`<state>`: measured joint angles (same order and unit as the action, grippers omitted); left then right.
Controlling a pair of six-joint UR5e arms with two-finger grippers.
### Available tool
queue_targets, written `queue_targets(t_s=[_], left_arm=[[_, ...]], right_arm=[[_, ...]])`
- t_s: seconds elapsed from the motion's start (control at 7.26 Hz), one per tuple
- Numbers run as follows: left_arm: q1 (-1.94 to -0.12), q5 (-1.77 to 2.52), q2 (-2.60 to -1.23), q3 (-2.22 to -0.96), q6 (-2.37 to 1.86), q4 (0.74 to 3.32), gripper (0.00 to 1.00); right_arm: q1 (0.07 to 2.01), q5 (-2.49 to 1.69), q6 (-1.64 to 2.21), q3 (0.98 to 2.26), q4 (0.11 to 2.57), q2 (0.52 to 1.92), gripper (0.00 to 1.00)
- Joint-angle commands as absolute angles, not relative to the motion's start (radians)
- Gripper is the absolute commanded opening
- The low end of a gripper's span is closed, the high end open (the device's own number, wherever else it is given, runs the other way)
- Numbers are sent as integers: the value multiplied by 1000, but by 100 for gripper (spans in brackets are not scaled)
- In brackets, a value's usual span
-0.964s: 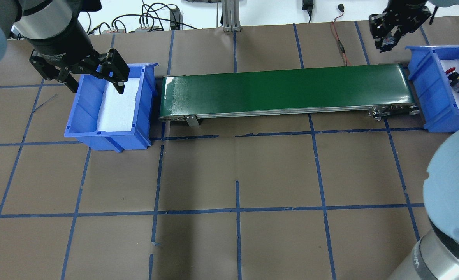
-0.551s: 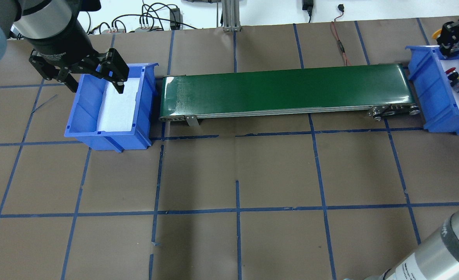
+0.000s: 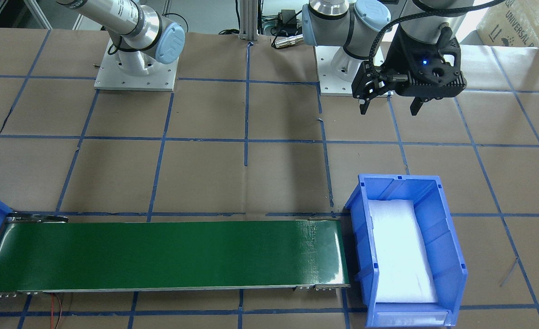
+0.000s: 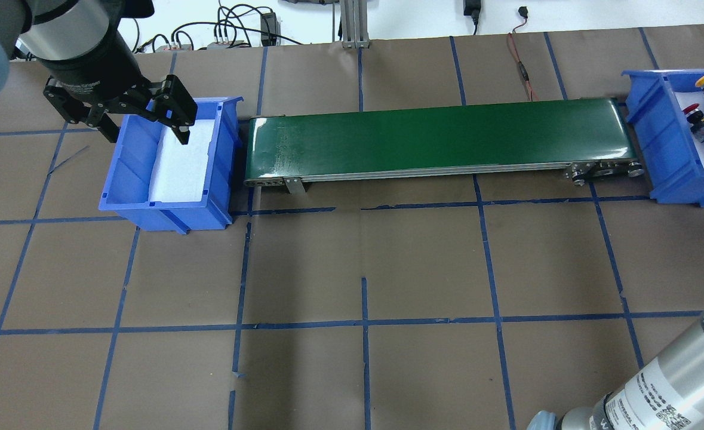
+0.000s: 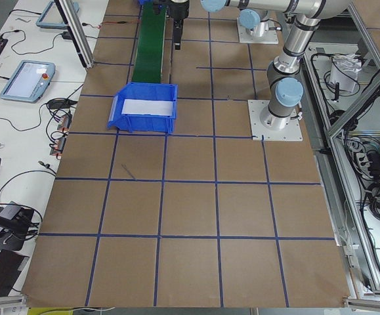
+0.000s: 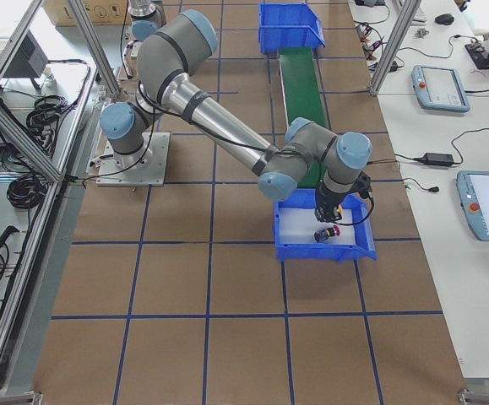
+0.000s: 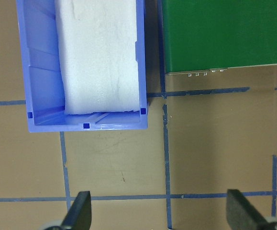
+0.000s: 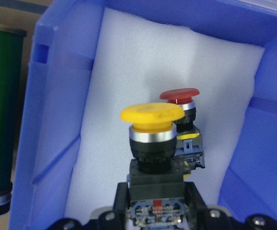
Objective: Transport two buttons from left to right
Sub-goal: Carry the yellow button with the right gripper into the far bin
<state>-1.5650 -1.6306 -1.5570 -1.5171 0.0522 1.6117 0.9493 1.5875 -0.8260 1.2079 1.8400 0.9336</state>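
A brown paper-covered surface (image 4: 363,257) with a blue tape grid fills the overhead view. A long green conveyor belt (image 4: 441,140) runs across the upper middle. A blue left-hand bin (image 4: 134,161), lined with white foam, sits at the belt's left end. A blue right-hand bin (image 4: 656,131) sits at the frame's right edge. In the upper left, the left end effector (image 4: 147,130) hangs with its fingers spread wide, holding nothing. At the upper right edge, the right end effector (image 8: 155,201) pinches the yellow button (image 8: 151,129) by its block body, over the foam inside the right-hand bin. The red button (image 8: 180,103) lies on that foam just beside it.
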Motion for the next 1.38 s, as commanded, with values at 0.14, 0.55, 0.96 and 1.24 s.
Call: queue_targets(t_s=[0.14, 0.55, 0.96, 1.24], left_arm=[[-1565, -1631, -1557, -1517, 52, 1612, 100], [-1566, -1631, -1557, -1517, 52, 1612, 100], [-1566, -1631, -1557, -1517, 52, 1611, 100], [-1568, -1631, -1557, -1516, 52, 1609, 100]], right_arm=[[945, 1591, -828, 1207, 1842, 890, 35], [946, 1594, -830, 1209, 1830, 871, 48], [946, 1595, -827, 1209, 1827, 865, 64], [953, 1597, -824, 1183, 1813, 897, 67]])
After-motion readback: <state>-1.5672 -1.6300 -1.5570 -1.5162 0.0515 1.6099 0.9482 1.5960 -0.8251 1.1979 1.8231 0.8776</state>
